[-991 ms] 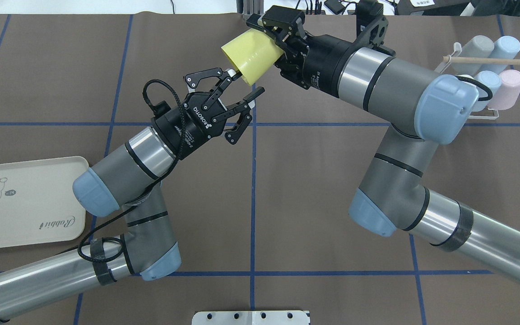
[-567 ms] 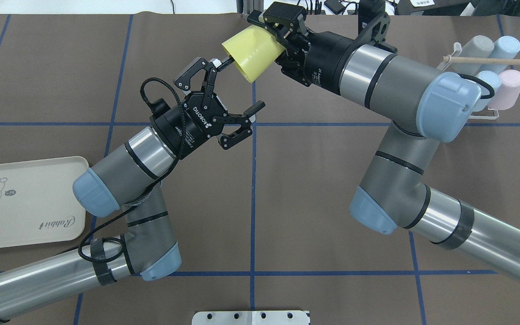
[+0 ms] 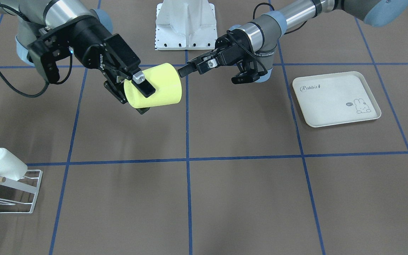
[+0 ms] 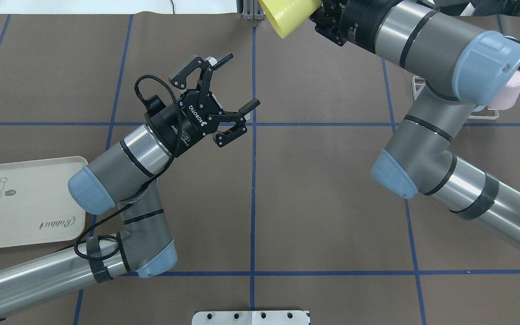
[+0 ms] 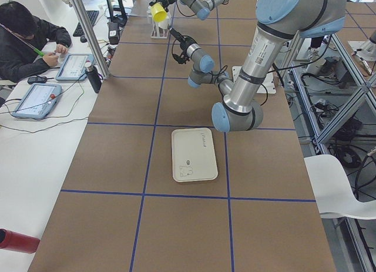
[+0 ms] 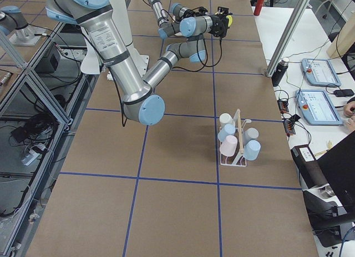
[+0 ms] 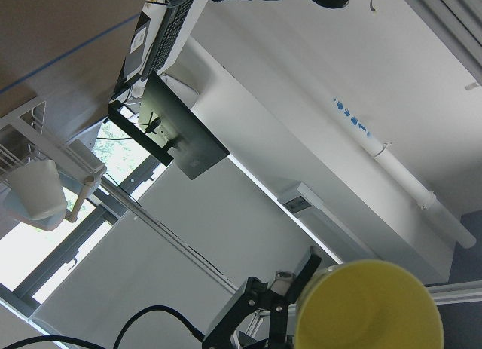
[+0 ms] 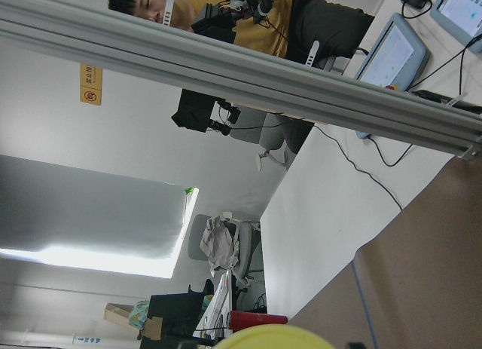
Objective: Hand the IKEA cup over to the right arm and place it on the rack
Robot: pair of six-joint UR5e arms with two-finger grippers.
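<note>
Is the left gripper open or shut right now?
Open. The left gripper is spread wide with nothing in it; the right gripper holds the yellow cup.

Left arm (image 4: 120,169) is coming in from the near-left corner, elbow folded low over the tabletop (image 4: 323,189), forearm angling up toward the centre line. Left tool (image 4: 240,81) is hanging with jaws spread wide and gripping nothing, ROBOTIQ lettering facing up. Right arm (image 4: 427,40) is stretching toward the far edge, elbow bent, wrist pointing left. Right tool (image 3: 143,97) is clamping a yellow cup (image 3: 163,85) sideways, a finger on each side of its wall, apart from the left tool.
</note>
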